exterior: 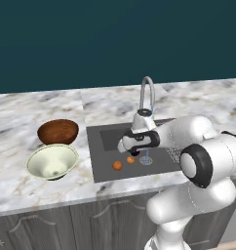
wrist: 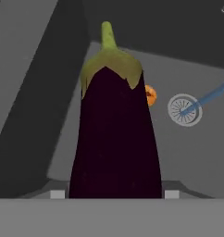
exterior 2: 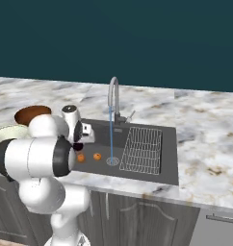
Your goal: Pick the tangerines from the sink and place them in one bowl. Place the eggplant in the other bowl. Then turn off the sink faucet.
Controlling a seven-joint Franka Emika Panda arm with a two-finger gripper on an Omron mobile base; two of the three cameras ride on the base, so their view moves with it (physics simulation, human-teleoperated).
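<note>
- The two-finger gripper is seen at the bottom of the hand view, closed on the dark purple oblong eggplant with a green stem cap. The fingertips show on both sides of it, near the bottom of the frame.
- In the hand view, the eggplant is held lengthwise, stem towards the top of the frame, presumably so it can be lifted out of the dark grey recessed sink. One small orange tangerine is half hidden behind it at centre right. A thin blue water stream runs to the round drain at right.
- In the left base view, the gripper is at centre frame, low over the sink. Both tangerines lie just below it. The reddish-brown wooden bowl and the pale cream-green bowl, both empty, stand at left. The eggplant is hard to make out beneath the hand.
- In the right base view, the slim grey gooseneck faucet is running, so it is judged not yet turned off. The bowls at far left are partly hidden by the arm, as is the gripper.
</note>
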